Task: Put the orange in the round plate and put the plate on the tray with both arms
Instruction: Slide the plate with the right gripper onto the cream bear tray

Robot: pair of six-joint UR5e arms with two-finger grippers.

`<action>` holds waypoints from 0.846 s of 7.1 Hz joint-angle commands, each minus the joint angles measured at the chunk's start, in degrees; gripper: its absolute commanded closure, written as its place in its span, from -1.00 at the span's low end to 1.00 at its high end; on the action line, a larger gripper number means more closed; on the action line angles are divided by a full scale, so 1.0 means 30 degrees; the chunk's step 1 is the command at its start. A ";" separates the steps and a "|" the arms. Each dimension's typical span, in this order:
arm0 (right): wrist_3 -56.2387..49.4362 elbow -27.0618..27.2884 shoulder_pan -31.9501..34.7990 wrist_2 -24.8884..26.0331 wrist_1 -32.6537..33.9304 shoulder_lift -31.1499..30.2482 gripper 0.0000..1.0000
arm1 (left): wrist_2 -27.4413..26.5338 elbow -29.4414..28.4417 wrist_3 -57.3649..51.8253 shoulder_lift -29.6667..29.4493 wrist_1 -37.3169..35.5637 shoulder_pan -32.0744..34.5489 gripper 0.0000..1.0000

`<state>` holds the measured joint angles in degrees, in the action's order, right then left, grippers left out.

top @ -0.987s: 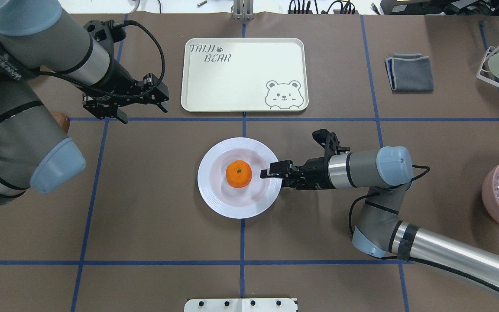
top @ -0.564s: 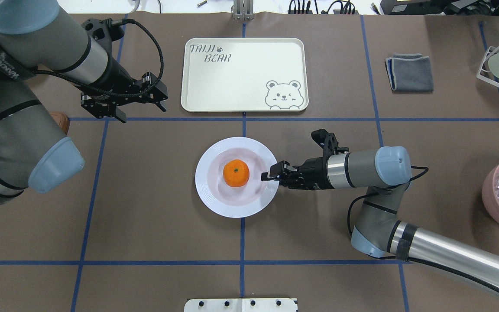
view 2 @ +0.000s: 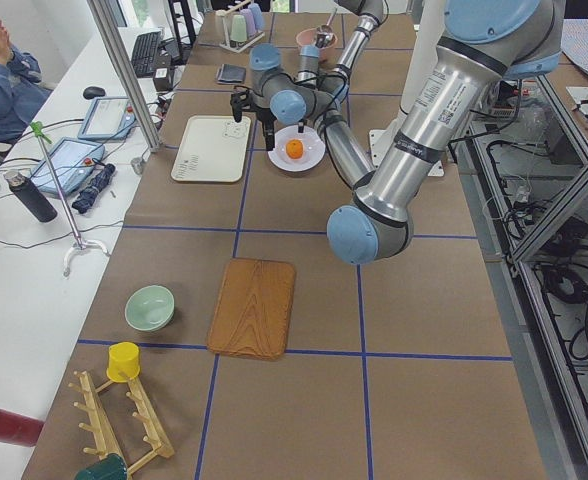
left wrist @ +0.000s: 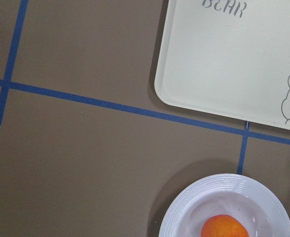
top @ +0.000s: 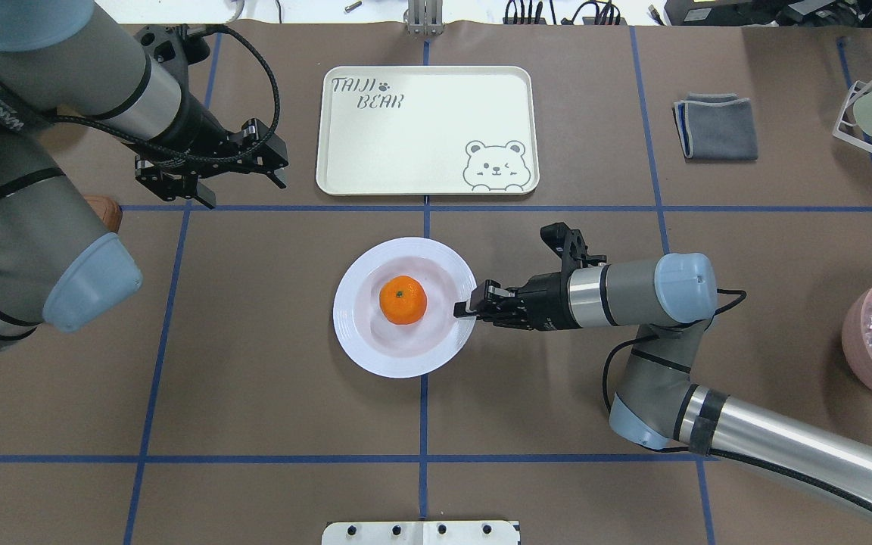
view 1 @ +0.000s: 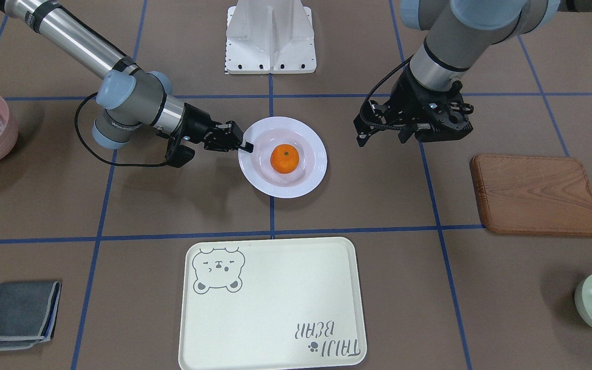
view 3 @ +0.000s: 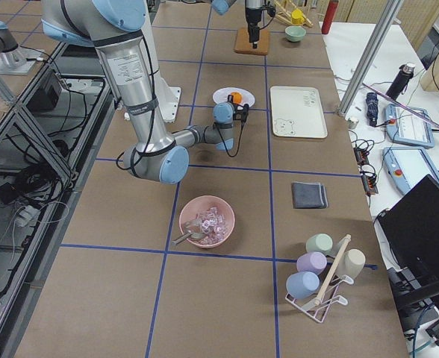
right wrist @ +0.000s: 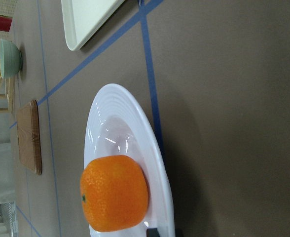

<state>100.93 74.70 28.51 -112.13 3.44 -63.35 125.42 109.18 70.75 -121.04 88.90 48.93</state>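
Pinching glossy white round plate (top: 364,348) at its 3 o'clock rim with right claw (top: 468,307), nearly closed, small bright-orange mandarin (top: 403,300) lying dead centre. Hovering left claw (top: 243,189) wide open, empty, at 10 o'clock.

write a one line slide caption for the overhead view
The orange sits in the round plate, right hand at its rim, left hand open beside the empty tray.

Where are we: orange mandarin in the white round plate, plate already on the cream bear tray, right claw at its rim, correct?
Wrong: overhead view shows the white round plate clear of the cream bear tray, over bare brown table.
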 commanded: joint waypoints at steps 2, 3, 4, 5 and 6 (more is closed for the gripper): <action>0.1185 0.0850 0.0573 0.0199 -0.0266 0.0315 1.00 | 0.0001 0.0430 0.0000 -0.0053 -0.0747 0.0036 -0.95; 0.1828 0.0734 0.0575 0.1535 -0.0703 0.0317 1.00 | 0.0001 0.0431 0.0000 -0.0053 -0.0747 0.0065 -0.95; 0.3314 0.0675 0.0546 0.2621 -0.1607 0.0288 1.00 | 0.0001 0.0431 0.0000 -0.0053 -0.0747 0.0211 -0.95; 0.4344 0.0617 0.0516 0.3821 -0.2138 0.0317 1.00 | 0.0001 0.0460 0.0000 -0.0053 -0.0747 0.0241 -0.95; 0.5485 0.0587 0.0371 0.5718 -0.2114 0.0491 1.00 | 0.0001 0.0490 0.0000 0.0005 -0.0776 0.0531 -0.95</action>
<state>113.32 76.61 29.97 -100.81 -2.11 -62.29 125.42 110.56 70.75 -121.16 86.64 49.81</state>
